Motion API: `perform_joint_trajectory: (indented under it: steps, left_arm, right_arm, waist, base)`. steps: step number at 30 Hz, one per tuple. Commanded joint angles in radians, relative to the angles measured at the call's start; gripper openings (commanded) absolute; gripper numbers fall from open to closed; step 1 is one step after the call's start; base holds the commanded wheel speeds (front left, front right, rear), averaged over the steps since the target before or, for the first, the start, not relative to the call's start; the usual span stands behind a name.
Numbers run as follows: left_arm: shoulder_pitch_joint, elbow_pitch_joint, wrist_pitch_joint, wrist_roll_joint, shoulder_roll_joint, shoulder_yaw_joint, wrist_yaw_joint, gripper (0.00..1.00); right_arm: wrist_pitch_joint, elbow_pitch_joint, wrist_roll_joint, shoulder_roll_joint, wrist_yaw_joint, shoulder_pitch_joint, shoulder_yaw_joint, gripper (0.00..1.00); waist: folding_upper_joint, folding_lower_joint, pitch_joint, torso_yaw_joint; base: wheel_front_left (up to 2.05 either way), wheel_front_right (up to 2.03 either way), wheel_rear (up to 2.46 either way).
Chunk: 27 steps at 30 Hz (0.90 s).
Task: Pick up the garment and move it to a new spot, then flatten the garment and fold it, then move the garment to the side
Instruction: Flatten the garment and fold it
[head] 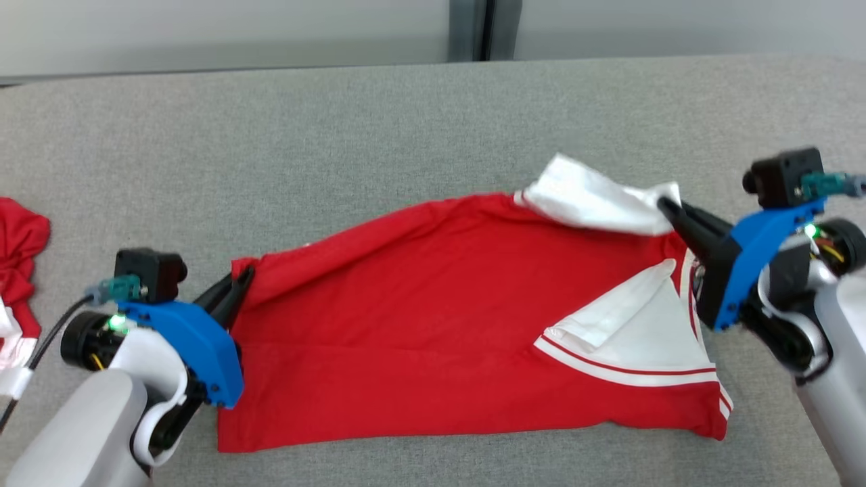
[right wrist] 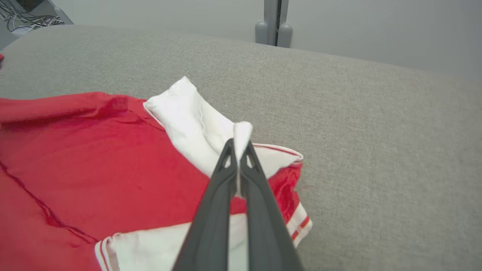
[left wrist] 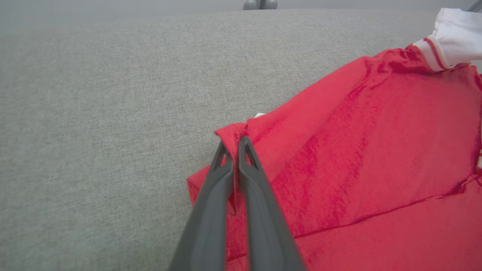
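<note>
The garment (head: pixel 433 311) is a red shirt with white sleeves and red-striped trim, spread across the grey table (head: pixel 338 135). My left gripper (head: pixel 242 279) is shut on its red left corner, which is lifted slightly; the left wrist view shows the fingers (left wrist: pixel 235 146) pinching the red hem of the garment (left wrist: pixel 357 150). My right gripper (head: pixel 666 206) is shut on the white sleeve at the far right. In the right wrist view the gripper (right wrist: pixel 238 145) pinches a white fold of the garment (right wrist: pixel 94 150).
Another red and white piece of cloth (head: pixel 17 270) lies at the table's left edge. The table's far edge meets a pale wall with a grey post (head: pixel 482 30). Bare grey tabletop lies behind and to the right of the shirt.
</note>
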Motion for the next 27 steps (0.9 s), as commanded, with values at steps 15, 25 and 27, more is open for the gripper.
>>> perform_joint_trajectory:
  steps: [15,25,27]
  left_arm:
    - [0.077,0.053,-0.129,0.025,-0.005,-0.003,0.027,0.0]
    - [0.103,0.084,-0.236,0.005,-0.044,0.039,0.066,1.0]
    - [0.123,0.082,-0.279,-0.01,-0.061,0.062,0.082,1.0]
  right_arm:
    - [0.152,-0.3,-0.044,0.055,0.001,0.388,-0.196,0.0]
    - [0.281,-0.406,-0.087,0.107,0.001,0.532,-0.229,1.0]
    - [0.311,-0.428,-0.099,0.115,0.001,0.559,-0.241,1.0]
  waist:
    - [0.0001,0.0002,-0.052,-0.015]
    - [0.0001,0.0002,-0.061,-0.011]
    - [0.0001,0.0002,-0.072,-0.01]
  base:
    - [0.0,0.0,0.0]
    - [0.0,0.0,0.0]
    - [0.0,0.0,0.0]
